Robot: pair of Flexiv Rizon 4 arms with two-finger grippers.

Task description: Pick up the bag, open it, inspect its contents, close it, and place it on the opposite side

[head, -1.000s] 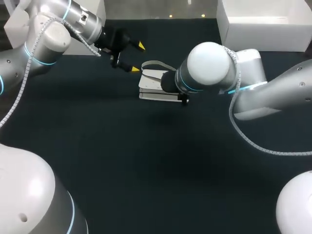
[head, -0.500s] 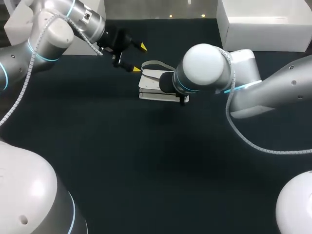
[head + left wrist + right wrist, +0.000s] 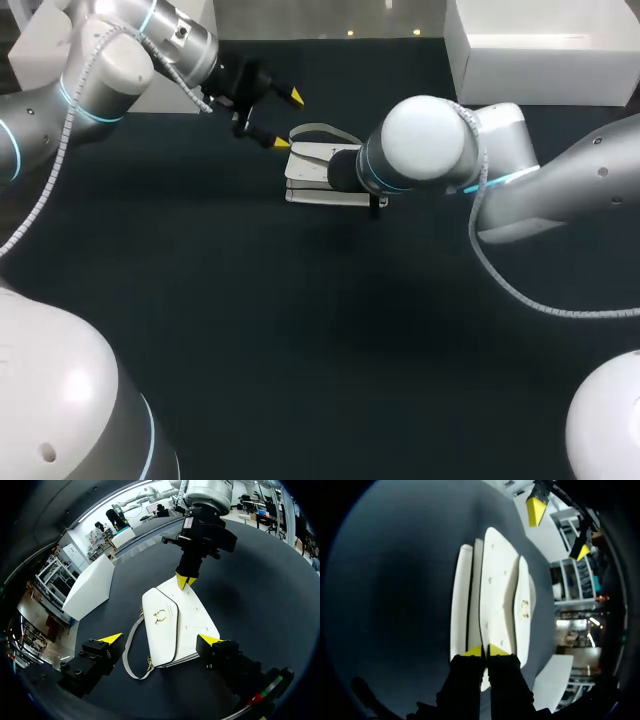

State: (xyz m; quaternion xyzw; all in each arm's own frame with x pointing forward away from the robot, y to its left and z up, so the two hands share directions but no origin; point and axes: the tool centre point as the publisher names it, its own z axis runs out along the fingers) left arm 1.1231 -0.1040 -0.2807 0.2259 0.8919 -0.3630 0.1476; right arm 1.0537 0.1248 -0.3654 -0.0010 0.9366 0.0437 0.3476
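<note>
Right gripper (image 3: 485, 651) comes in from the side, yellow tips pinched together and pressed down on one end of the white bag (image 3: 312, 172). That bag lies flat on the dark table (image 3: 300, 340), toward the back. Left gripper (image 3: 287, 120) hangs wide open at the other end, near the strap (image 3: 129, 652).
</note>
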